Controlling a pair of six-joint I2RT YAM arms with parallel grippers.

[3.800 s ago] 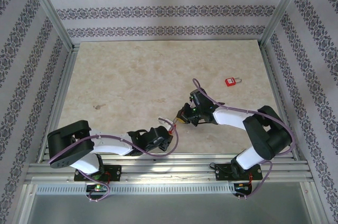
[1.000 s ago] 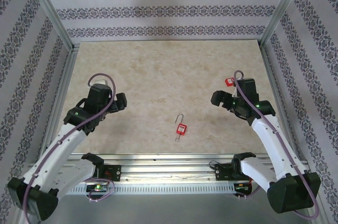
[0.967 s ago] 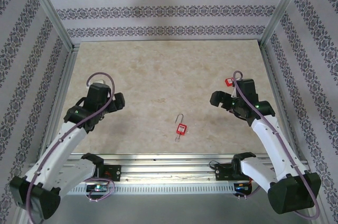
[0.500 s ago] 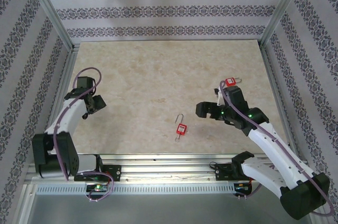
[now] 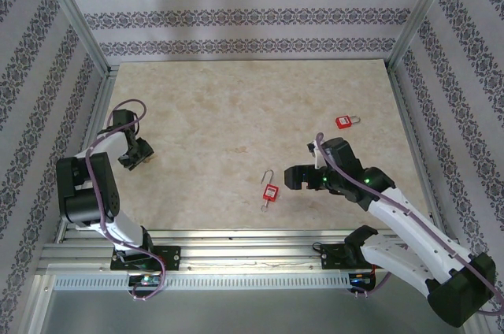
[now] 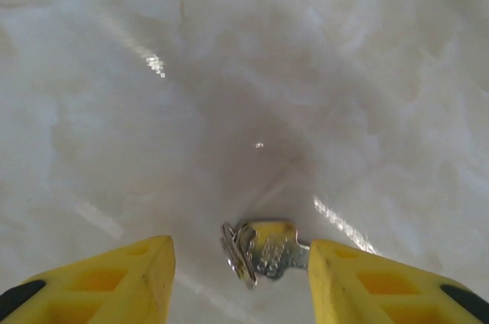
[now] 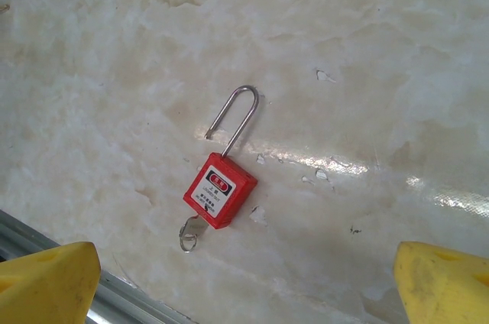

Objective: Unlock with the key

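Observation:
A small key [image 6: 284, 246] with a yellowish head and a metal ring lies flat on the marble table between the yellow fingers [image 6: 114, 278] of my left gripper [image 6: 239, 254]. The jaws are open, and the right finger is at the key's tip. In the top view this gripper [image 5: 135, 157] is low at the table's left edge. A red padlock [image 7: 220, 190] lies near the front middle with its shackle sprung open and a silver key [image 7: 189, 232] in its base. My right gripper [image 5: 293, 177] hovers just right of it, open wide and empty.
A second red padlock [image 5: 343, 121] with its shackle closed lies at the right rear of the table [image 5: 236, 113]. Aluminium rails [image 5: 252, 239] run along the near edge. Patterned walls enclose the other three sides.
The left arm has swung out to the table's left edge and come down over the key, its jaws narrowing. The right arm has moved from beside the rear padlock towards the open one.

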